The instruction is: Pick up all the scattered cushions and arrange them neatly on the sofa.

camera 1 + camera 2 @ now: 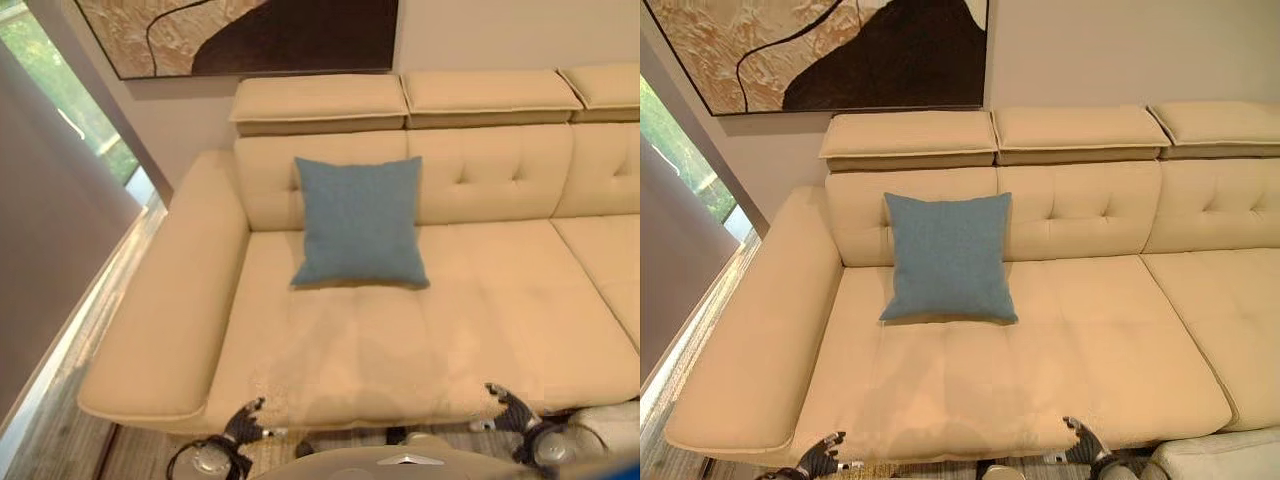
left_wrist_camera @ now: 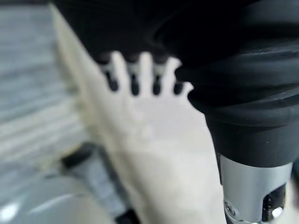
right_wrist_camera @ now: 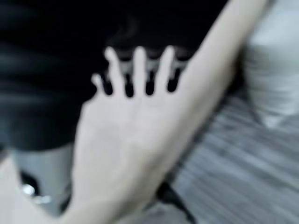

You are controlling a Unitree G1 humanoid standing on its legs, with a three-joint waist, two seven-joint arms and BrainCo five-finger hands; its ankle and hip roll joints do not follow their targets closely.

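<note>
Cushion (image 1: 360,222), blue, stands upright on the cream sofa (image 1: 480,330), leaning against the backrest near the armrest end; left hand (image 1: 245,422) and right hand (image 1: 512,408) hang low at the seat's front edge; each wrist view shows straight, spread fingers (image 2: 134,84) over the sofa edge, holding nothing.

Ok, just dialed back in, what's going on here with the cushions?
Neither hand is handling anything at the moment. One blue cushion stands upright on the cream sofa, leaning against the backrest near the armrest end. The left hand and right hand both sit low at the seat's front edge, fingers relaxed and holding nothing. A whitish cushion-like thing lies low beside the right hand, off the seat; I can't tell for sure what it is.
</note>
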